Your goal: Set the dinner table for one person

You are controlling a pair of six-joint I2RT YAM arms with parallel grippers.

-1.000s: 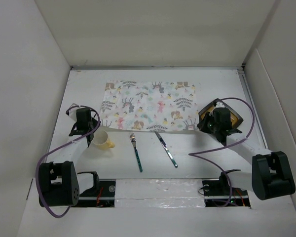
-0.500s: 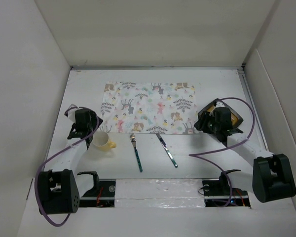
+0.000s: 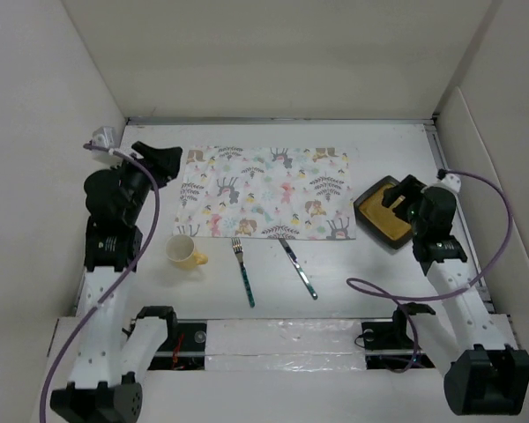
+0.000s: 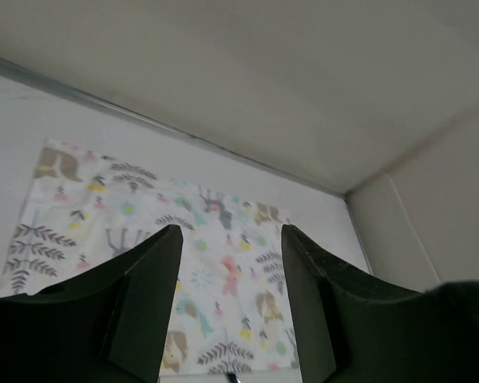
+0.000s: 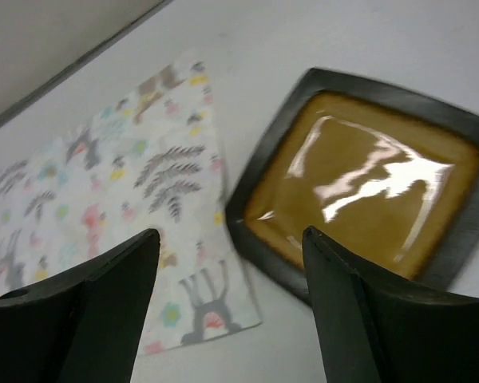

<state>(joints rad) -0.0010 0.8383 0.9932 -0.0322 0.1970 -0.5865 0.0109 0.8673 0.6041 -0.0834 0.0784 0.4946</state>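
Dinner table (image 3: pixel 383 145) lies beneath two empty grippers

The left gripper (image 3: pixel 167 162) hangs above the table's far-left part, beside the left edge of the placemat (image 3: pixel 269 189). Its jaws are wide apart with nothing between them. The right gripper (image 3: pixel 397 196), more widely spread and empty, hovers over the square brown plate (image 3: pixel 379 216), which sits on the table just beside the mat's right edge. A yellow cup (image 3: pixel 183 251), fork (image 3: pixel 243 269) and knife (image 3: pixel 298 267) lie on bare table along the mat's near edge. Upright pale panels stand close outside each arm. Open white surface runs beyond the mat's far edge.
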